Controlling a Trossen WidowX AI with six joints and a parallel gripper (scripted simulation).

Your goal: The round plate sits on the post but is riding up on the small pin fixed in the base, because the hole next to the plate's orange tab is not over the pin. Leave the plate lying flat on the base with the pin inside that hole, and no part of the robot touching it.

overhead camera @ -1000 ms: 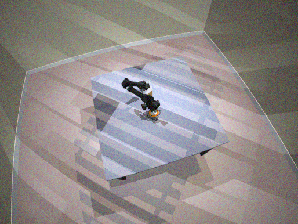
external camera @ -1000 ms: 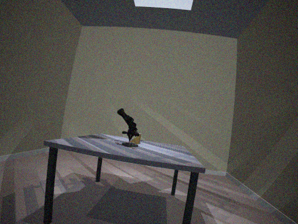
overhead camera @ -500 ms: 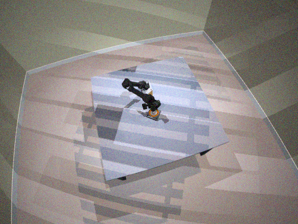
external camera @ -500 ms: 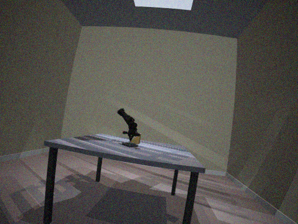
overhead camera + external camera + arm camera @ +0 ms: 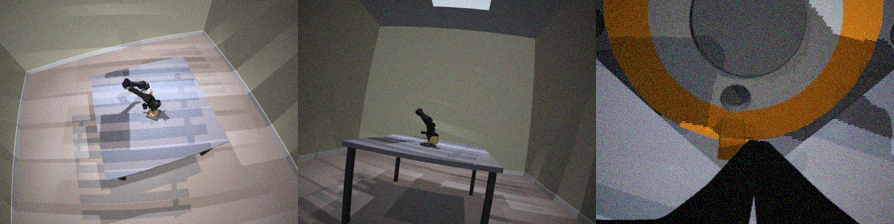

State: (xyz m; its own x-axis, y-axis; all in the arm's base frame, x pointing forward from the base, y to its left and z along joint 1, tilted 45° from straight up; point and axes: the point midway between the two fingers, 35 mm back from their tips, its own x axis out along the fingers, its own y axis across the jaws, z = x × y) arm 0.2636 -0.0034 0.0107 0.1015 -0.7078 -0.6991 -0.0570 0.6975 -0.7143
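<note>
The round plate (image 5: 157,112) (image 5: 626,65), grey with an orange ring, sits around the post (image 5: 748,35) on the dark square base (image 5: 149,117) (image 5: 871,62). In the wrist view the orange tab (image 5: 731,145) points down the picture, and the hole (image 5: 735,97) lies just inward of it. The hole looks dark grey inside; I cannot tell whether the pin is in it, or whether the plate lies quite flat. My gripper (image 5: 756,149) is shut and empty. Its tips are just right of the tab's outer end; whether they touch it is unclear.
A yellow-orange block (image 5: 150,92) (image 5: 434,139) stands near the arm on the striped, shadowed table (image 5: 171,159) (image 5: 460,158). Dark round spots show at the base's side corners in the wrist view. The arm reaches over the plate from behind.
</note>
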